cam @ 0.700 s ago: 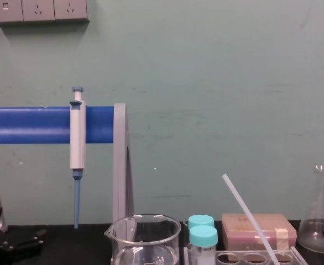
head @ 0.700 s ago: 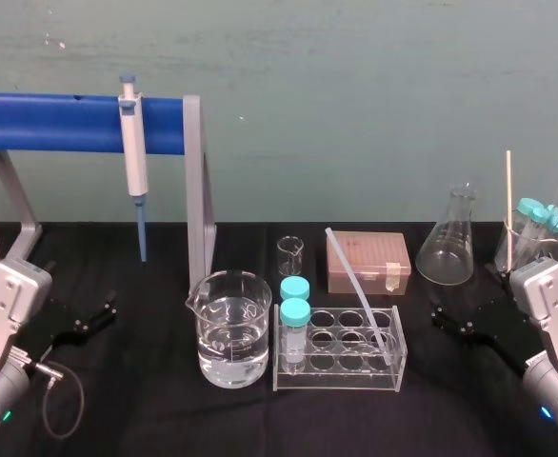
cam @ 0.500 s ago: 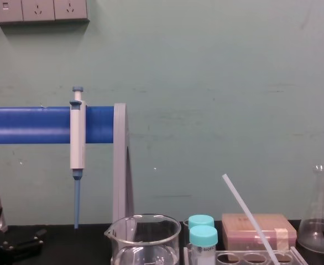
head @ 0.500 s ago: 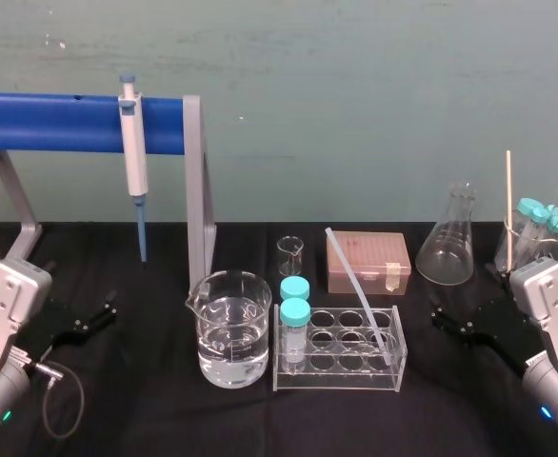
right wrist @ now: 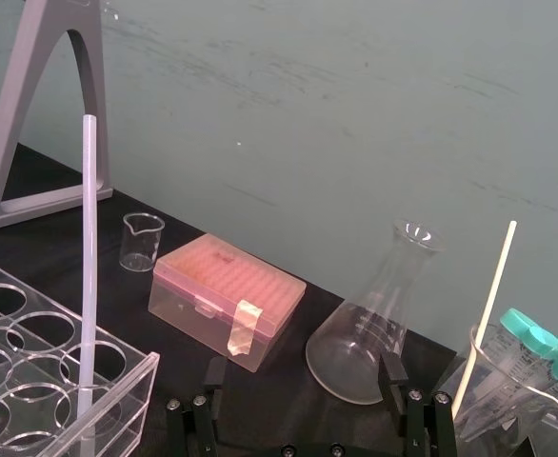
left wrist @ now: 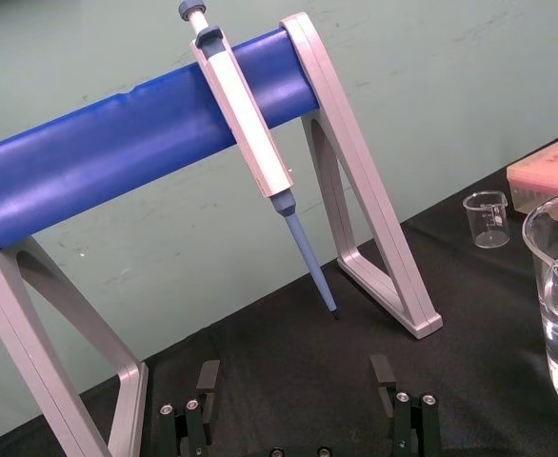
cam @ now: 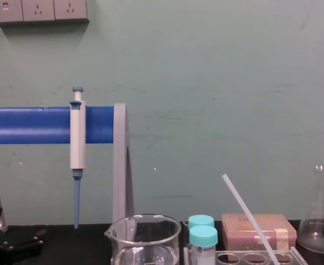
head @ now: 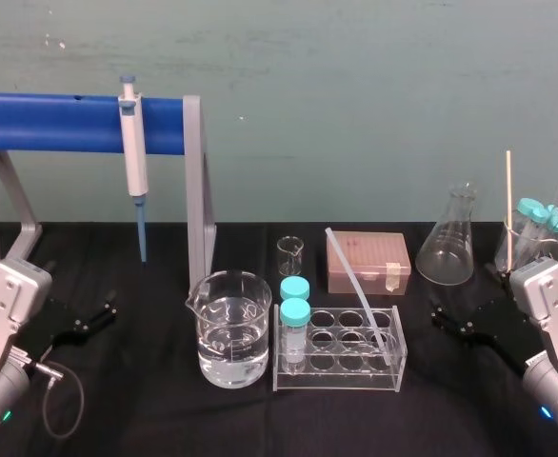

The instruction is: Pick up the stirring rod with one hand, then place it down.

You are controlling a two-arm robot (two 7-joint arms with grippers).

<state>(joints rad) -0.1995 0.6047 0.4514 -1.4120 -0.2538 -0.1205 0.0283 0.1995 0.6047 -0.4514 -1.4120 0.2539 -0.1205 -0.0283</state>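
- Step in hand: the reach before the pick-up is judged to be the current one, since the stirring rod is touched by neither gripper.
- The rod is seen leaning in the clear tube rack. Its lower end is set in a hole at the rack's right end, and its upper end is tilted up and toward the robot's left, in front of the pink tip box.
- The right gripper is held low over the counter, to the right of the rack and apart from it. Its fingers are spread wide and nothing is held between them.
- The left gripper is held low at the counter's far left, well apart from the rack, with the beaker of water between them. Its fingers are likewise spread wide and empty.
- The right gripper is judged the better placed, as it is nearer the rod.
- For the next move, the open fingers would need to be brought to the free length of the rod above the rack, one on each side, and then closed.
- A lift along the rod's own slant is called for, so that the lower end is drawn clear of its hole without the rack being dragged or the two teal-capped vials being knocked.
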